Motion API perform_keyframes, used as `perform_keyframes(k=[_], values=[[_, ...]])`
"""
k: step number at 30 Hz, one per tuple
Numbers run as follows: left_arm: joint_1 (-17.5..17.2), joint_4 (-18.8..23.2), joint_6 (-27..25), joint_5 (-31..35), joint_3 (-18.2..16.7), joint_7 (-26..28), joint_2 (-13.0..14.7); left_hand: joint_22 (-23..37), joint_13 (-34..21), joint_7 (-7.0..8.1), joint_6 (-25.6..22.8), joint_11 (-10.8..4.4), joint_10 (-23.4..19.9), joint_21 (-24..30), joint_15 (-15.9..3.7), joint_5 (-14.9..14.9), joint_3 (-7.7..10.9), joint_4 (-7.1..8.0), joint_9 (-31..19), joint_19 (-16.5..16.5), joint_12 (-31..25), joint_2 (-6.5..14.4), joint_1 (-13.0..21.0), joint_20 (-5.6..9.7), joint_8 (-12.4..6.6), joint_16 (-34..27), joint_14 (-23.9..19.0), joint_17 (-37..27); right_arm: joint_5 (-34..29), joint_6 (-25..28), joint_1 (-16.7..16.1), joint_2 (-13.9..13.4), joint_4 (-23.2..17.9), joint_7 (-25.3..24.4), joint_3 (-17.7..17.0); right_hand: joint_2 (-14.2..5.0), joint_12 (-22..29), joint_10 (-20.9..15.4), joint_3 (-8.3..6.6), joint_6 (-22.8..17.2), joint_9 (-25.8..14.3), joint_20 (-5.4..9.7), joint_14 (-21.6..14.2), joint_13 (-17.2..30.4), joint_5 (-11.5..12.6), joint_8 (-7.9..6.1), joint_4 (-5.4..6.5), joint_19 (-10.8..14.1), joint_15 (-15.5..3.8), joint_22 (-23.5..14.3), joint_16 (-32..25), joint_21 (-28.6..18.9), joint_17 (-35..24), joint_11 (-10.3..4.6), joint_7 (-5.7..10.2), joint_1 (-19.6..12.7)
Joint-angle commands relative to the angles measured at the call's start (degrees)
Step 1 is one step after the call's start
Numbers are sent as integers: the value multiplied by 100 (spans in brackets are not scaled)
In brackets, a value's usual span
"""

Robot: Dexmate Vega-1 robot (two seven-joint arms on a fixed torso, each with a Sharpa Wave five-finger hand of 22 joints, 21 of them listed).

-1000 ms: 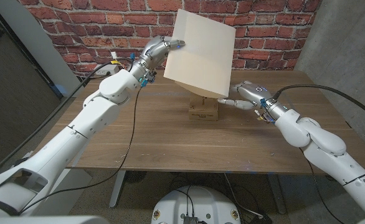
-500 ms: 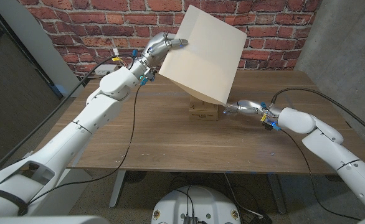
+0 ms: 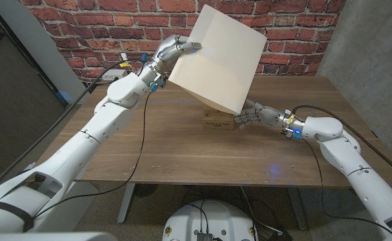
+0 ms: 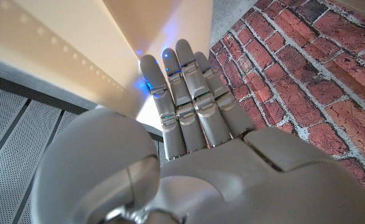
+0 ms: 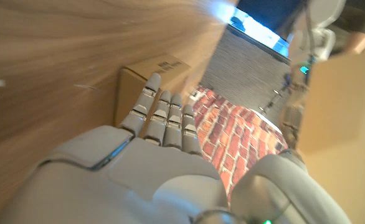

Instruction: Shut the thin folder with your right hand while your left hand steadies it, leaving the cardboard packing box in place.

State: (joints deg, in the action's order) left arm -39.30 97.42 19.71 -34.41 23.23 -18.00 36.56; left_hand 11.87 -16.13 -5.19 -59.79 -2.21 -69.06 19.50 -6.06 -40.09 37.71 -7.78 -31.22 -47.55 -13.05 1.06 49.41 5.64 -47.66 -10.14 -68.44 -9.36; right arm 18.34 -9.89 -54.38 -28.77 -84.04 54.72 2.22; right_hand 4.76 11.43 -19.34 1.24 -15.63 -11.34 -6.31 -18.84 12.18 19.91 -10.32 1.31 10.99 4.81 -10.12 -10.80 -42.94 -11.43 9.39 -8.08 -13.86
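Observation:
The thin cream folder [image 3: 217, 59] is held tilted by my left hand above the small cardboard packing box [image 3: 217, 121] at the table's middle back. My left hand [image 3: 172, 52] is raised at the folder's upper left edge, fingers straight and touching it; in the left wrist view the fingers [image 4: 181, 93] lie along the folder's [image 4: 64, 43] pale surface. My right hand [image 3: 255, 116] reaches in low beside the box's right side, under the folder's lower corner, fingers loosely apart and holding nothing. In the right wrist view its fingertips [image 5: 164, 102] point at the box [image 5: 146, 78].
The wooden table [image 3: 182, 154] has bare room in front of the box and to both sides. A red brick wall [image 3: 102, 20] runs close behind. A grey concrete wall [image 3: 370, 40] stands at the right, and cables trail along both arms.
The folder has swung a little to the right above the box. My right hand turned and stayed at the box's right side. The left hand stayed on the folder's edge.

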Motion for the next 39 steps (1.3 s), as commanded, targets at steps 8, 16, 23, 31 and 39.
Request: perform_keyframes(k=[8, 16, 23, 31, 39], values=[[-58, -277, 344, -91, -64, -133, -92, 35, -16, 24, -45, -293, 75, 65, -332, 4, 92, 7, -10, 36, 15, -35, -36, 66, -29, -19, 280, -10, 1326, 618, 278, 905, 494, 1073, -685, 88, 107, -85, 144, -4, -41, -119, -192, 27, -40, -88, 16, 26, 23, -23, -131, 115, -16, 25, -123, 27], [-130, -271, 375, 47, -117, 30, -37, 38, -30, 25, -66, -284, 76, 86, -331, 19, 123, 6, 16, 44, 20, -48, -55, 75, -23, -22, 274, -10, 1387, 810, 321, 1159, 540, 1325, -865, 193, 212, -307, 338, -89, -47, -204, -450, 15, -34, -142, 106, 397, 25, -21, -225, 85, -14, 81, -104, 238], [-123, -267, 145, 131, -78, 153, 28, 40, -27, 26, -79, -306, 67, 109, -318, 31, 157, 5, 5, 46, 32, -57, -70, 71, -36, -28, 257, -10, 1347, 745, 330, 1300, 424, 1413, -974, 240, 272, -467, 443, -150, -41, -173, -653, -1, -12, -164, 138, 626, -11, -9, -282, 87, 0, 70, -87, 311], [-8, -351, -133, 238, 57, 207, 22, 41, -27, 19, -70, -285, 58, 127, -324, 42, 184, 5, -3, 53, 38, -66, -85, 74, -38, -25, 261, -9, 1418, 685, 307, 1419, 289, 1443, -1083, 130, 324, -631, 440, -299, -26, 26, -922, -20, 28, -210, 96, 1051, -117, -5, -341, 54, 24, -11, -76, 148], [97, -399, -266, 318, 152, 206, -1, 42, -39, 15, -64, -277, 59, 139, -319, 51, 216, 6, 3, 80, 41, -73, -102, 81, -32, -22, 265, -9, 1513, 600, 227, 1522, 198, 1391, -1203, -45, 459, -1074, 442, -649, -11, 395, -1622, -43, 25, -279, 30, 1902, -432, -16, -493, -42, 46, -148, -35, -131]])
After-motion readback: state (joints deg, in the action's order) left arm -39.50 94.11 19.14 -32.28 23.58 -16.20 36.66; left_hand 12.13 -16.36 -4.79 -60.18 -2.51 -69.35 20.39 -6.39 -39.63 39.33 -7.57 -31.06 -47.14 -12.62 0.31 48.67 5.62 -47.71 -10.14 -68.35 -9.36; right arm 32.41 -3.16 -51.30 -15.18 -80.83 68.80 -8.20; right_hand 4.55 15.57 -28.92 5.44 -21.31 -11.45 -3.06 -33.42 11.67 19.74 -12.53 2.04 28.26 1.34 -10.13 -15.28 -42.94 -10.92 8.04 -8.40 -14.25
